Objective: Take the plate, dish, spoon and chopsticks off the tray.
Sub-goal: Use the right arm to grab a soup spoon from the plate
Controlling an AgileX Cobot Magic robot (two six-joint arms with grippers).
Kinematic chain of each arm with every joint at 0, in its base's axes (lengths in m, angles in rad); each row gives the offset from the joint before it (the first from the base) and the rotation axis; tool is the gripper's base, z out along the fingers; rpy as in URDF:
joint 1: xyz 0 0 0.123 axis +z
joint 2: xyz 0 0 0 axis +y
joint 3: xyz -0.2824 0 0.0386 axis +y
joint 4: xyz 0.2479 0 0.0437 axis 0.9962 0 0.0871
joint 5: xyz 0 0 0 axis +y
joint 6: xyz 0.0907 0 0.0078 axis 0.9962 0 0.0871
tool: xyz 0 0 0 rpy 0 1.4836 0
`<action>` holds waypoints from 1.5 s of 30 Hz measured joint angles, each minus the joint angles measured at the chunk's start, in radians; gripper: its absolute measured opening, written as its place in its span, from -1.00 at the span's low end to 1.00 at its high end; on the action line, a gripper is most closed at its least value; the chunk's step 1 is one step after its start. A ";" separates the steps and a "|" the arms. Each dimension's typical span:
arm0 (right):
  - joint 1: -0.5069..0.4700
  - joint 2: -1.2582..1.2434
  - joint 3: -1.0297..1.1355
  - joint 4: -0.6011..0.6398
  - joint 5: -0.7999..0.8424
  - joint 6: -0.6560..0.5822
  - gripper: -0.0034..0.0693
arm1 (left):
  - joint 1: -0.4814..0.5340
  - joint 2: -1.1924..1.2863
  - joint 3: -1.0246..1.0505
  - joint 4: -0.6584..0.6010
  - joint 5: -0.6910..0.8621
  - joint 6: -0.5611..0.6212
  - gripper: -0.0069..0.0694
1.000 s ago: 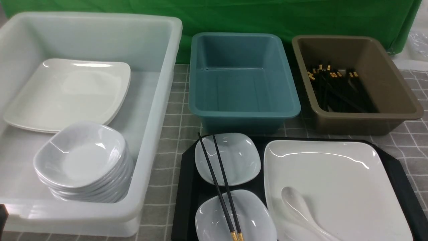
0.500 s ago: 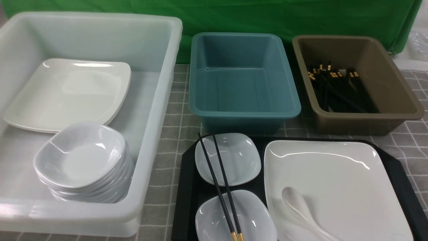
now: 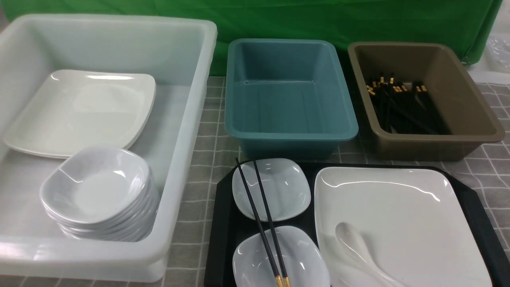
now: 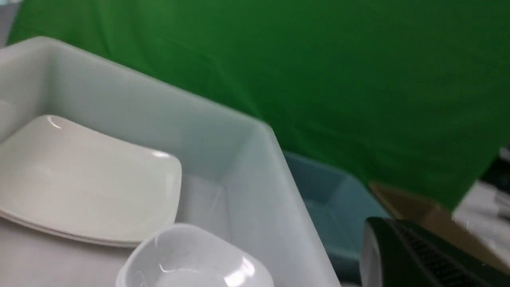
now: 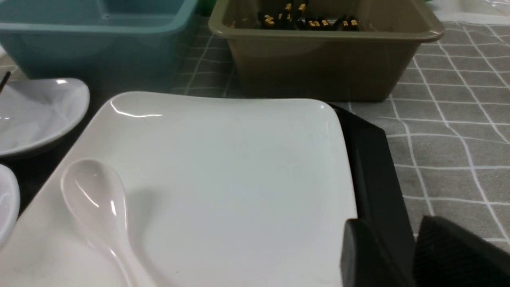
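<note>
The black tray (image 3: 225, 223) lies at the front right. On it sits the large white plate (image 3: 398, 207) with the white spoon (image 3: 354, 247) lying in its near left part. Two small grey-white dishes (image 3: 285, 191) (image 3: 303, 259) sit left of the plate, and the black chopsticks (image 3: 261, 223) lie across both. No gripper shows in the front view. My right gripper (image 5: 398, 243) hovers by the tray's rim (image 5: 370, 159) beside the plate (image 5: 239, 167), its jaws slightly apart and empty. Only one dark finger (image 4: 418, 259) of my left gripper shows.
A big white tub (image 3: 187, 119) at the left holds a white plate (image 3: 79, 111) and a stack of small dishes (image 3: 99, 187). An empty teal tub (image 3: 291, 136) stands behind the tray. A brown tub (image 3: 438, 139) at the back right holds several chopsticks (image 3: 402, 103).
A dark bit at the lower left corner of the front view has gone out of sight. Nothing on the tray has moved.
</note>
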 joint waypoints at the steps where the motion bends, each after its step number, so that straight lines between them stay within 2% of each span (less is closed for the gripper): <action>1: 0.000 0.000 0.000 0.000 0.000 0.000 -0.25 | -0.008 0.045 -0.053 0.001 0.069 0.048 -0.81; 5: 0.000 0.000 0.000 0.000 0.000 0.000 -0.25 | -0.049 0.242 -0.232 0.021 0.308 0.162 -0.81; 7: 0.000 0.000 0.000 0.000 0.000 0.000 -0.25 | -0.095 0.325 -0.286 0.034 0.357 0.180 -0.81; 8: 0.000 0.000 0.000 0.000 0.000 0.000 -0.25 | -0.119 0.363 -0.301 0.039 0.366 0.185 -0.81; 10: 0.000 0.000 0.000 0.000 0.000 0.000 -0.25 | -0.250 0.466 -0.348 0.072 0.370 0.196 -0.81; 11: 0.000 0.000 0.000 0.000 0.000 0.000 -0.25 | -0.261 0.474 -0.350 0.076 0.370 0.196 -0.81; 15: 0.000 0.000 0.000 0.000 0.000 0.000 -0.25 | -0.531 0.667 -0.373 0.177 0.342 0.173 -0.81; 21: 0.000 0.000 0.000 0.000 0.000 0.000 -0.25 | -0.693 0.854 -0.419 0.156 0.249 0.157 -0.81; 28: 0.000 0.000 0.000 0.012 -0.020 0.016 -0.25 | -0.711 0.997 -0.495 0.095 0.255 0.150 -0.81; 29: 0.000 0.000 0.000 0.058 -0.056 0.089 -0.25 | -0.711 1.024 -0.507 0.095 0.266 0.144 -0.81; 33: 0.000 0.000 0.000 0.097 -0.159 0.221 -0.25 | -0.711 1.064 -0.511 0.092 0.280 0.139 -0.81; 35: 0.000 0.000 0.000 0.103 -0.215 0.243 -0.25 | -0.711 1.083 -0.512 0.091 0.285 0.136 -0.81; 36: 0.000 0.000 0.000 0.112 -0.286 0.284 -0.26 | -0.711 1.101 -0.512 0.091 0.292 0.123 -0.81; 38: 0.000 0.000 0.000 0.119 -0.329 0.369 -0.28 | -0.711 1.120 -0.512 0.091 0.302 0.116 -0.81; 40: 0.005 0.008 -0.033 0.122 -0.257 0.406 -0.37 | -0.711 1.143 -0.512 0.091 0.304 0.107 -0.81; 42: 0.018 0.031 -0.088 0.123 -0.167 0.388 -0.46 | -0.711 1.158 -0.514 0.091 0.304 0.102 -0.81; 45: 0.096 0.169 -0.334 0.124 0.155 0.175 -0.66 | -0.711 1.214 -0.533 0.091 0.323 0.094 -0.81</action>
